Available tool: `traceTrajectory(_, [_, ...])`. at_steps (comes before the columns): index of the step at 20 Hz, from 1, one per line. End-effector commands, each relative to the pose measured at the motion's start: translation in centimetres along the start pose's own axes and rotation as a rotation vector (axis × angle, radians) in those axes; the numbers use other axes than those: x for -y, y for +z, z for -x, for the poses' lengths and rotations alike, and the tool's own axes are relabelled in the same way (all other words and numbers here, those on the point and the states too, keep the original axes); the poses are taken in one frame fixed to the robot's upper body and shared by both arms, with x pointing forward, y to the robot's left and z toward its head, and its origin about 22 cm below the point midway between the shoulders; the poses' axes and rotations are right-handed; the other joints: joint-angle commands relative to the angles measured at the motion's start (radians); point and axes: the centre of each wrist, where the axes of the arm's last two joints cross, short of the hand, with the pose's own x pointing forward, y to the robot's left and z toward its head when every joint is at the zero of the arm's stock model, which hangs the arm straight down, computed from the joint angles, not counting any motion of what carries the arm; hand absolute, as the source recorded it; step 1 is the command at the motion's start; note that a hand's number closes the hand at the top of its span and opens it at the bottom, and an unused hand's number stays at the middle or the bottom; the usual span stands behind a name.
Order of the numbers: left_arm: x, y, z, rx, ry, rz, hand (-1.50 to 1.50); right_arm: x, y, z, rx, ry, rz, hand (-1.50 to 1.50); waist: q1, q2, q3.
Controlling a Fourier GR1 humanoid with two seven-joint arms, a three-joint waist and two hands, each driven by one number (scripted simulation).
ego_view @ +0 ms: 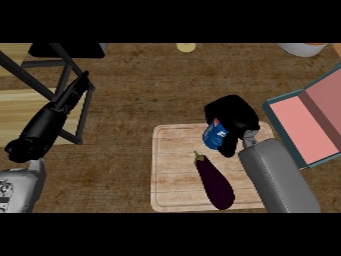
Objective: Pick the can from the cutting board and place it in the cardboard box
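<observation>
Head view: right hand [236, 120] curled round the blue can [215, 135], over the far right part of the cutting board [174, 172]. Whether the can touches the board, cannot tell. Dark eggplant [215, 183] lies on the board, just nearer than the can. Cardboard box [317, 117] to the right on the brown tabletop [136, 85], flaps open. Left hand [51, 117] at the left, fingers straight, holding nothing.
</observation>
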Motion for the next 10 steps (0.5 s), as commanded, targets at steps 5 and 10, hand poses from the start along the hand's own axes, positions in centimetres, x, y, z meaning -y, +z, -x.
traceTrajectory(5, [-0.1,0.2,0.3,-0.004,0.0,0.022,0.0,4.1,-5.0,-2.8,-0.276,-0.101,0.259,1.5,0.03,0.006,0.004])
traceTrajectory(10, [0.4,0.2,0.7,-0.018,0.009,0.013,0.0,7.2,-5.8,-6.2,-0.259,0.016,0.412,1.5,0.003,-0.002,0.003])
